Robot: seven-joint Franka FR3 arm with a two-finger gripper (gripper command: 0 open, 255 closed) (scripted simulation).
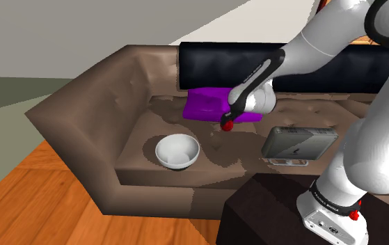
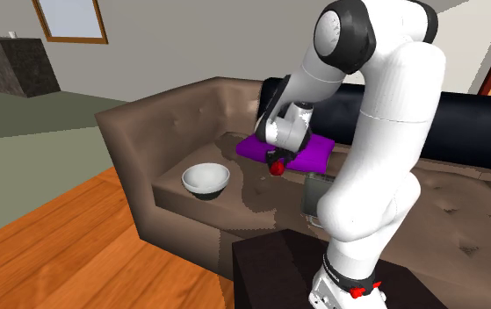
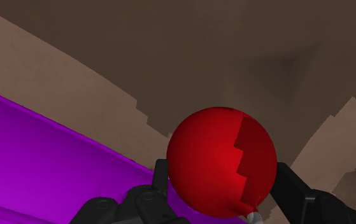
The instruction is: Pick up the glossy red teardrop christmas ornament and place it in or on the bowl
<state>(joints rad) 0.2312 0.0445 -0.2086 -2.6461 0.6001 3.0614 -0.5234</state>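
The glossy red ornament (image 3: 221, 162) sits clasped between my gripper's black fingers (image 3: 159, 184), its small silver cap down by the palm. In the shoulder view the gripper (image 1: 227, 124) hangs a little above the brown sofa seat with the red ornament (image 1: 227, 126) at its tip, just in front of a purple cushion. The white bowl (image 1: 177, 151) rests on the seat toward that view's left, nearer the seat's front edge. From the second exterior view, the ornament (image 2: 277, 166) hangs to the right of the bowl (image 2: 205, 180), well apart from it.
A purple cushion (image 1: 210, 106) lies against a black back cushion (image 1: 220, 62). A grey flat box (image 1: 298, 143) rests on the seat near the arm's dark stand (image 1: 269, 216). The sofa's armrest (image 1: 81, 118) rises beside the bowl. Wooden floor lies in front.
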